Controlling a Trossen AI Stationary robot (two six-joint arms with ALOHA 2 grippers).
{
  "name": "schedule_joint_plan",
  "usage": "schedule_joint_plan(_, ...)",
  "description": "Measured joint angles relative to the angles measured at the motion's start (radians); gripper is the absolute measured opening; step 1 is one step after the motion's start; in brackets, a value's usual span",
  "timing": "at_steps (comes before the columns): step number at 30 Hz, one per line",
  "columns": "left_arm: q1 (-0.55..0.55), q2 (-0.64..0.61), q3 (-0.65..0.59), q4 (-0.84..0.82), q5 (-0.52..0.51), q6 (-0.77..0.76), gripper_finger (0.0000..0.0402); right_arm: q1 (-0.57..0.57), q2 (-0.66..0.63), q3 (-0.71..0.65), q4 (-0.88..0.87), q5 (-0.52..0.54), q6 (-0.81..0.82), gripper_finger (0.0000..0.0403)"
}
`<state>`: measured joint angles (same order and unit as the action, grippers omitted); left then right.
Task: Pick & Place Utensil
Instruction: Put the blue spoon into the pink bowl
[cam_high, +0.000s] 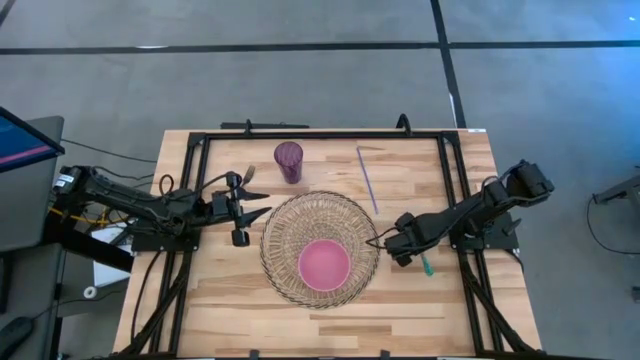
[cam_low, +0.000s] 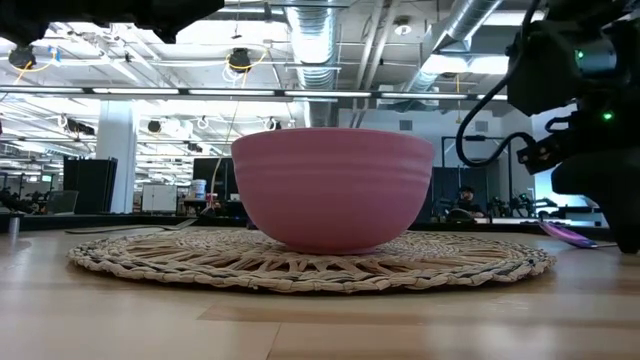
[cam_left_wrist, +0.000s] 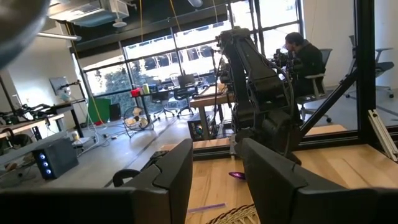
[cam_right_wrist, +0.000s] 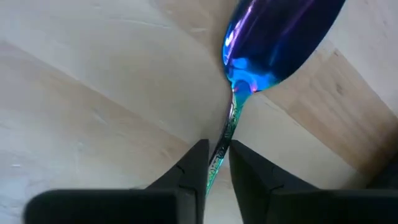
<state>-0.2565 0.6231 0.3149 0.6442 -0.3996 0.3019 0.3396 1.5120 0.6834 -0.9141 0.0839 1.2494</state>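
Note:
The spoon has an iridescent blue-purple bowl (cam_right_wrist: 280, 37) and a thin handle that runs back between the fingers of my right gripper (cam_right_wrist: 217, 152). In the high view my right gripper (cam_high: 388, 243) sits low at the right edge of the woven mat (cam_high: 275, 225). Only the spoon's green handle end (cam_high: 427, 268) sticks out behind it there. The pink bowl (cam_high: 324, 264) stands on the mat. My left gripper (cam_high: 258, 205) is open, level, left of the mat, touching nothing. My right gripper is closing on the spoon's thin handle (cam_right_wrist: 225, 134) between its two fingers, just behind the bowl, with the fingers lying along the handle. The spoon's bowl (cam_low: 568, 234) points toward the mat, low over the wood. Whether it rests on the table, I cannot tell.
A purple cup (cam_high: 289, 160) stands beyond the mat's far left. A thin purple stick (cam_high: 367, 178) lies on the table beyond the mat's right. Black frame rails (cam_high: 320, 133) run along the table's far, left and right sides. A person sits in the room beyond (cam_left_wrist: 305, 53).

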Motion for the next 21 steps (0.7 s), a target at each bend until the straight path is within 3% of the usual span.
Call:
schedule_joint_plan(4, 0.000, 0.000, 0.000, 0.000, 0.000, 0.000, 0.0140, 0.001, -0.002, 0.000, 0.006, -0.003, -0.003, 0.0011)
schedule_joint_plan(10, 0.000, 0.000, 0.000, 0.005, 0.000, 0.000, 0.0140, 0.000, -0.001, 0.030, 0.038, -0.043, -0.003, 0.0026)
schedule_joint_plan(21, 0.000, 0.001, 0.000, 0.011, 0.000, 0.000, 0.0140, -0.002, -0.001, 0.315, 0.090, -0.054, -0.240, 0.0008)
